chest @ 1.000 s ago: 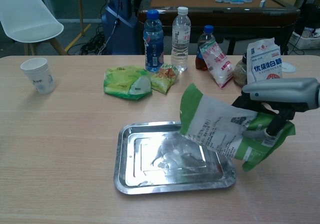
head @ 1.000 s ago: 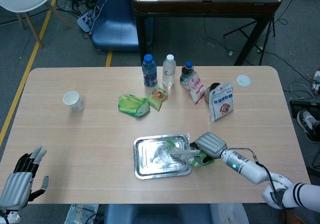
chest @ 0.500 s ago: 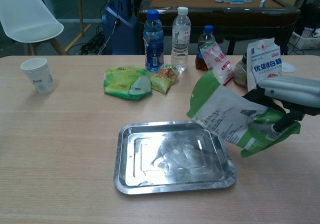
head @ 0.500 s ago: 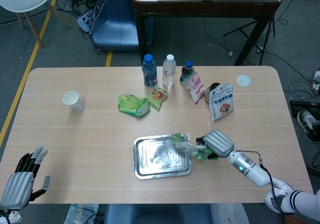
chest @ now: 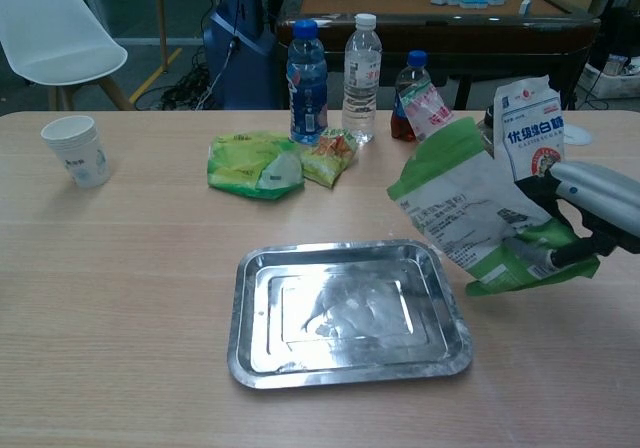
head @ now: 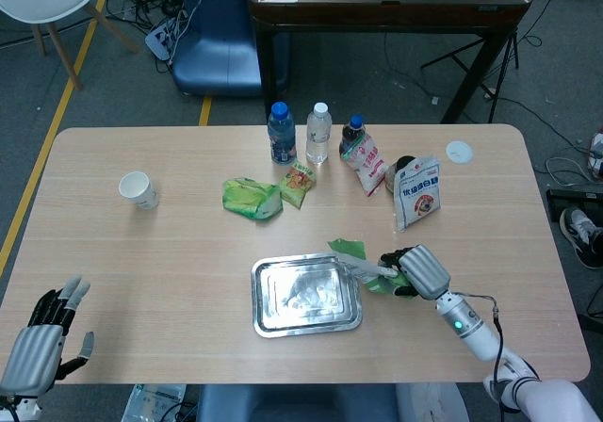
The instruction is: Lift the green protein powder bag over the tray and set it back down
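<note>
The green protein powder bag (chest: 480,218) hangs tilted in the air just right of the metal tray (chest: 345,310), its white printed side facing the chest camera. My right hand (chest: 592,208) grips its lower right end; from the head view the right hand (head: 419,271) sits right of the tray (head: 303,295) with the bag (head: 356,260) sticking out to the left over the tray's right corner. The tray holds nothing. My left hand (head: 42,332) rests off the table's near left corner, fingers apart, holding nothing.
Behind the tray lie a green snack bag (chest: 250,164) and a small packet (chest: 330,156), with three bottles (chest: 307,66) behind them. A white sugar bag (chest: 530,128) stands at the right, a paper cup (chest: 78,150) at the far left.
My right hand has carried the bag to the right, from over the tray's right half to beside its right edge. The left hand has stayed put.
</note>
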`<state>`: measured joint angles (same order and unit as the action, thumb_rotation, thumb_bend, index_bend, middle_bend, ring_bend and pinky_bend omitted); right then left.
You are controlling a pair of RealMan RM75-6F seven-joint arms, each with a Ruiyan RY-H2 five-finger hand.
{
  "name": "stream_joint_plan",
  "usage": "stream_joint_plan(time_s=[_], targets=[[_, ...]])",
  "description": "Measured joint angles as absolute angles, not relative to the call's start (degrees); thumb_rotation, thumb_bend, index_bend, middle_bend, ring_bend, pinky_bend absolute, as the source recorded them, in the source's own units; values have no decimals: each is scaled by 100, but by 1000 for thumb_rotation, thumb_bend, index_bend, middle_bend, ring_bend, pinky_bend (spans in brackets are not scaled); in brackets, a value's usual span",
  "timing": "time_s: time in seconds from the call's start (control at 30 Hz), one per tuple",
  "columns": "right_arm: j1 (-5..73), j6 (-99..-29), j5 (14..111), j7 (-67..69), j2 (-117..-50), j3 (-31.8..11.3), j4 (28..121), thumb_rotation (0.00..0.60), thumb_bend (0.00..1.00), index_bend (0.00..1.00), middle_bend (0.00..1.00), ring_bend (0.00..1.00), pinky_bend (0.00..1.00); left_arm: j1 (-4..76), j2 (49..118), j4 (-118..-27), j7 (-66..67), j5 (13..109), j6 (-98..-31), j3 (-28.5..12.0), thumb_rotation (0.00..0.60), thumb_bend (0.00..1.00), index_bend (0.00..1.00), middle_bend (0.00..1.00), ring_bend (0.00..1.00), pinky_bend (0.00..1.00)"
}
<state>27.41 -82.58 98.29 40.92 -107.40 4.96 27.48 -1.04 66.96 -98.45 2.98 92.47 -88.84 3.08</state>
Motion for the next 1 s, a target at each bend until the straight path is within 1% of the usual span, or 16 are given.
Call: stream_joint_plan(time_s=[0.13,0.3,0.53,0.63,0.77,0.87,1.0], targets=[[2605,-8452,9779,4534,-11268,443,2004,600,563,818,692,633,695,-102,6713,-9828,297,9247,-8864,317,600,461,50,0,57,18],[2497,-8474,9716,4814,-11695,417,1380,600,545,818,685,629,691,-104,6721,-9802,269,9247,-8862,322,600,461,50,0,57,18],[2393,-8350,9668,4941,-11915,449,1020,600,534,818,677,617,674,-114,6714,-9754,207,9226,-8850,334,600,460,50,0,57,14],[2340,-8319,9670,4951,-11929,483,966,600,520,818,664,602,650,-109,6722,-9743,194,9235,-8843,337,600,460,50,0,57,11],[2261,-8299,9697,4951,-11901,547,930,600,422,794,613,543,568,-96,6736,-9727,204,9239,-8821,338,600,460,50,0,57,11],[2206,-8318,9715,4933,-11861,585,921,600,335,708,549,460,460,-84,6748,-9723,210,9243,-8807,336,600,461,50,0,57,11],[2121,-8371,9711,4911,-11808,603,943,600,224,572,445,325,311,-69,6766,-9728,224,9257,-8788,339,600,460,50,0,57,11]])
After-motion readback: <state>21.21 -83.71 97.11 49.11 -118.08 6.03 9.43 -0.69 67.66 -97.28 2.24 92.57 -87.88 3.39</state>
